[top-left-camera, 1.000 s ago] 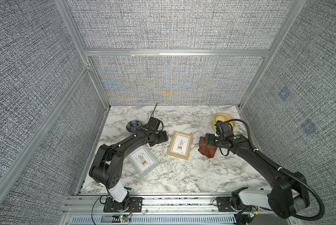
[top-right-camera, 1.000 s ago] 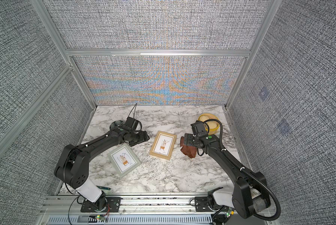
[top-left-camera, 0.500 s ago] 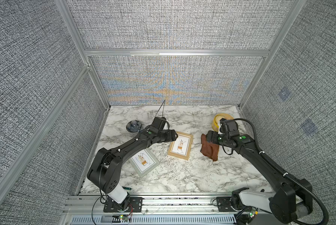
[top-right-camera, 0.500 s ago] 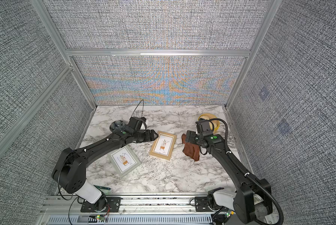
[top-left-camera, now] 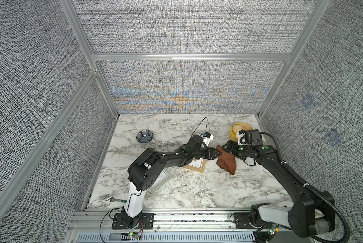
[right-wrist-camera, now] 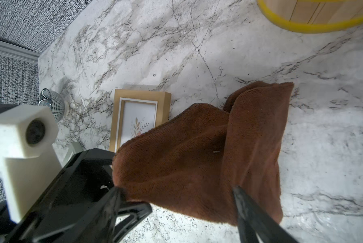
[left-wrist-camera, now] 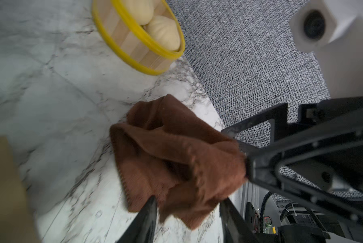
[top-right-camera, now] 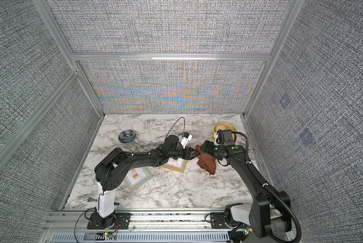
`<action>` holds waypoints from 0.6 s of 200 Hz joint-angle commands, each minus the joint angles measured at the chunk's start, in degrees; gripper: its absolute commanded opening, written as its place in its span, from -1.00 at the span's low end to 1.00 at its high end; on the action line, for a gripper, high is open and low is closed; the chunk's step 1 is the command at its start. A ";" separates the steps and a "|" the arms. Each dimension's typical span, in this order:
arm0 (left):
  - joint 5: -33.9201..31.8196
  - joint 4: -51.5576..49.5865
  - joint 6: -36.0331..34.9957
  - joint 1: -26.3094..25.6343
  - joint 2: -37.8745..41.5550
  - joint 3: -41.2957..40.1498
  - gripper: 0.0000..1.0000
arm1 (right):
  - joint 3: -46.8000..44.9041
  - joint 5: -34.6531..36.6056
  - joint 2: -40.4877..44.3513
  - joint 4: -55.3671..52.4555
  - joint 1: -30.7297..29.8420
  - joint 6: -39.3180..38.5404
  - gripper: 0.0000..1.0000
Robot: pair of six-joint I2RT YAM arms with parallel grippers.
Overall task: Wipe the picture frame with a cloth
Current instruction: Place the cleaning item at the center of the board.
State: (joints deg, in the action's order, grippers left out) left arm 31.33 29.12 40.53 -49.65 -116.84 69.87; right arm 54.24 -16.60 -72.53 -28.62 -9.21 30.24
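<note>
Handoff mid-air, drop risk.
Above marble table [top-left-camera: 197, 189], just beside wooden picture frame [right-wrist-camera: 138, 113], cloth [top-left-camera: 226, 162] hangs: right gripper [right-wrist-camera: 177, 190] fingers wide but clamped on the bunch, left gripper [left-wrist-camera: 188, 201] fingers half-shut astride a corner, bite unclear. If I let go w/ right b4 left bites, it drops.

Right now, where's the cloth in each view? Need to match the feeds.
Top view: cloth right of centre, bunched.
Top view: cloth just right of centre, same pose.
Left wrist: cloth mid-frame, crumpled.
Right wrist: cloth mid-frame, hiding a corner of the wooden picture frame.
Shared landmark: yellow-rimmed steamer basket, in all four.
</note>
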 commanded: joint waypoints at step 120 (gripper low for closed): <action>-6.11 -17.26 -6.80 -1.20 -4.70 10.73 -0.92 | -2.64 7.11 8.76 8.26 2.44 3.69 0.55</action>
State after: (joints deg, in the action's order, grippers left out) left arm 27.29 19.22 36.75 -50.85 -122.52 79.35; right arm 51.20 -13.26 -63.79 -22.81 -6.74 33.30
